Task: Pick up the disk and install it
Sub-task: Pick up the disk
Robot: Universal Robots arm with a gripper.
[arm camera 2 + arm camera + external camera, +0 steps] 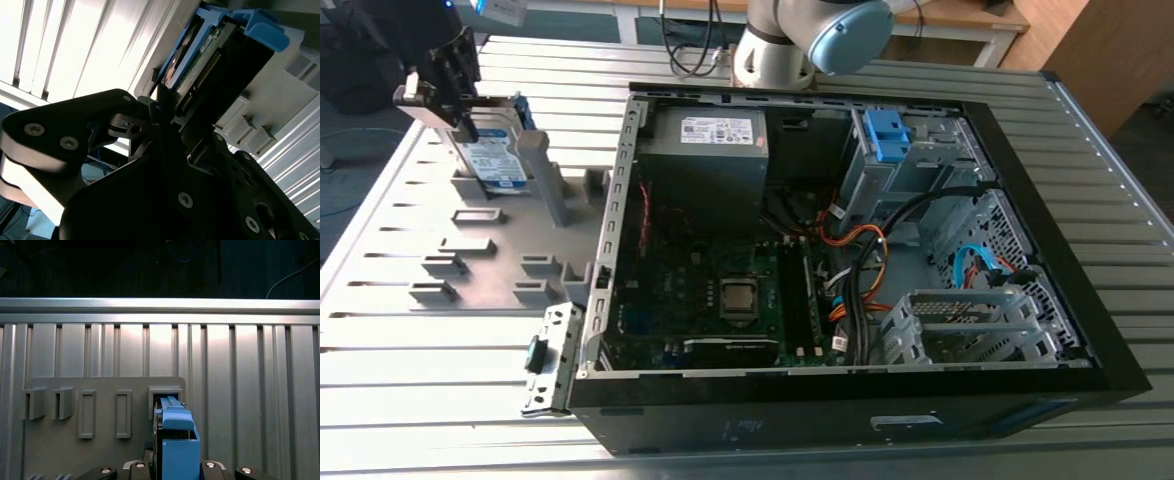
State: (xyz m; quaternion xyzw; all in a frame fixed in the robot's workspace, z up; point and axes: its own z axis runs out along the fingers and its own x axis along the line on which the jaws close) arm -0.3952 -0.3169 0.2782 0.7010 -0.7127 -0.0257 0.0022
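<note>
Right, over on the exterior view's left, the black gripper [462, 128] hangs above the grey plastic holder plate [480, 265] with its jaws clenched, as far as I can judge, on the upper edge of the disk [494, 160], a flat rectangular silver hard drive with a white-and-blue label in a blue plastic carrier bracket. The disk stands upright, low over the plate, and I can't tell whether its bottom edge has cleared the plate. In the first wrist view the blue bracket lines up with the raised rectangular slot [165, 390] on that plate. So the pick-up is what's in hand. To my eye a straight vertical pull matters most, since any tilt could bind the bracket against the slot walls. A square grip counts too, because the hold is at one end and the drive could swing. Moving right across the ribbed metal surface [427, 385], the open black computer case [854, 415] lies on its side, with the grey power supply box [707, 150] and a blue plastic latch piece [887, 135] inside.
</note>
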